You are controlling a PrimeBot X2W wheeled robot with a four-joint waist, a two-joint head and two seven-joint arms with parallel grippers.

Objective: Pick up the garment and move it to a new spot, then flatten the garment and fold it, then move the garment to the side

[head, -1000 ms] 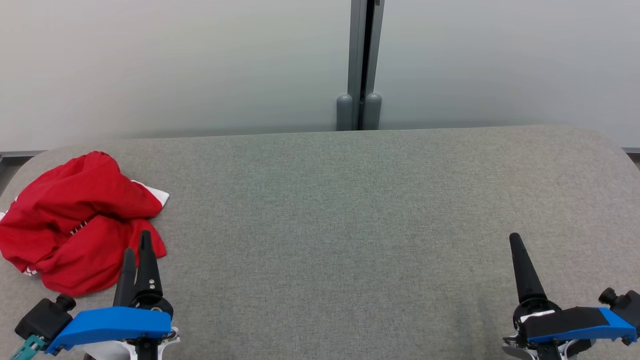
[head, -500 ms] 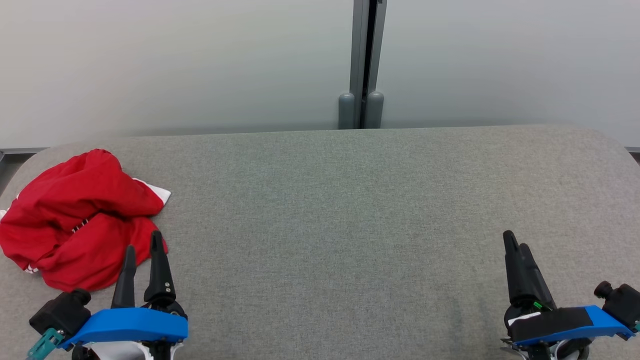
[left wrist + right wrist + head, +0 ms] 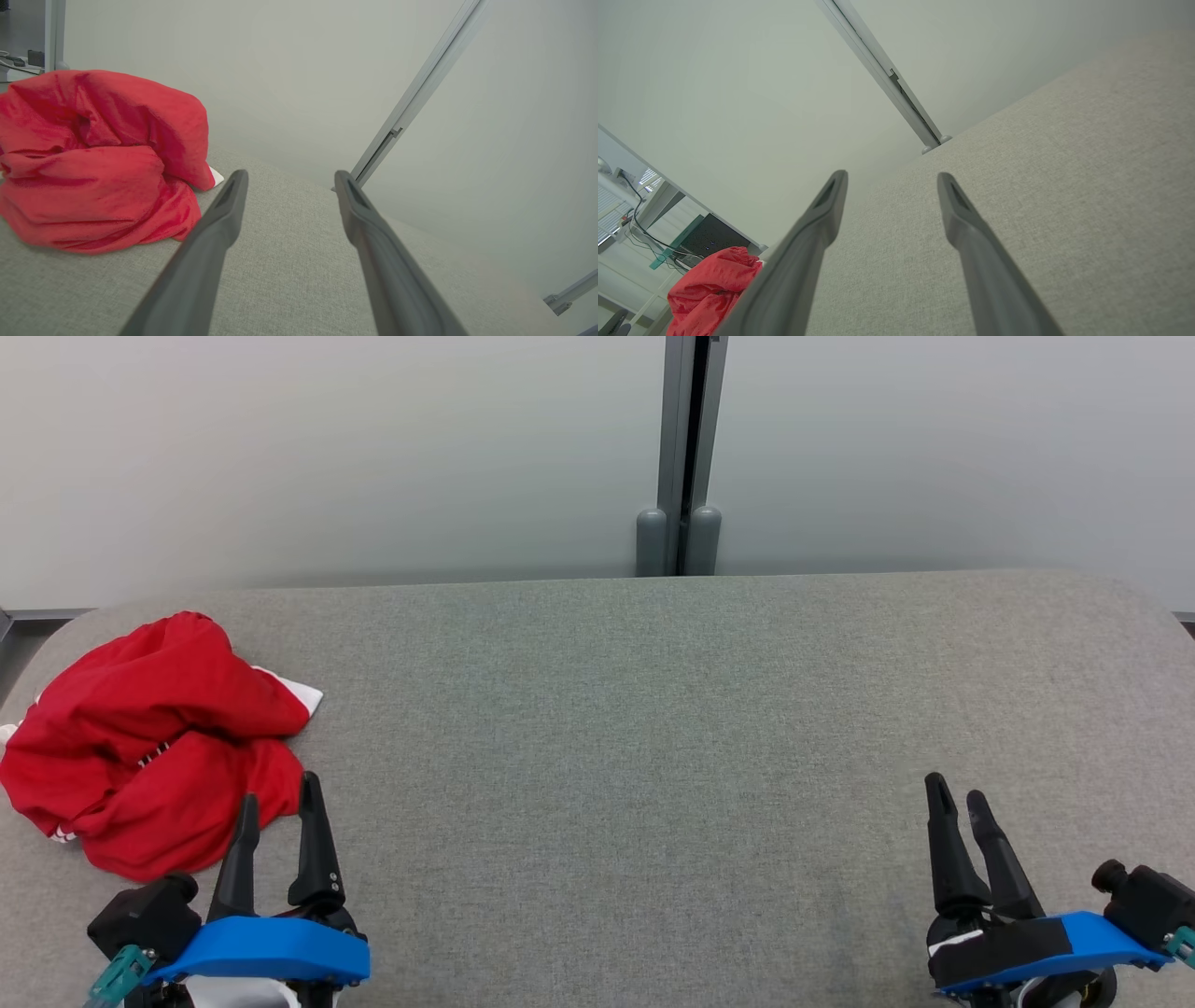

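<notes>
A crumpled red garment (image 3: 149, 737) with a white edge lies bunched at the far left of the grey table (image 3: 653, 728). My left gripper (image 3: 278, 795) hovers open at the lower left, its fingertips just right of the garment's near edge, with nothing between them. The left wrist view shows the garment (image 3: 98, 158) to the left of my open left gripper (image 3: 289, 179). At the lower right my right gripper (image 3: 954, 793) stands open and empty, far from the cloth. In the right wrist view the garment (image 3: 714, 289) sits small at the lower left, beyond my open right gripper (image 3: 892, 179).
A pale wall with a grey vertical post (image 3: 680, 457) runs behind the table's far edge. The table's rounded left corner lies just beyond the garment. Desks and cables (image 3: 635, 210) show past the table's left end.
Both grippers have turned. The left gripper has shifted right and its fingers now look wider apart. The right gripper's second finger has come into sight.
</notes>
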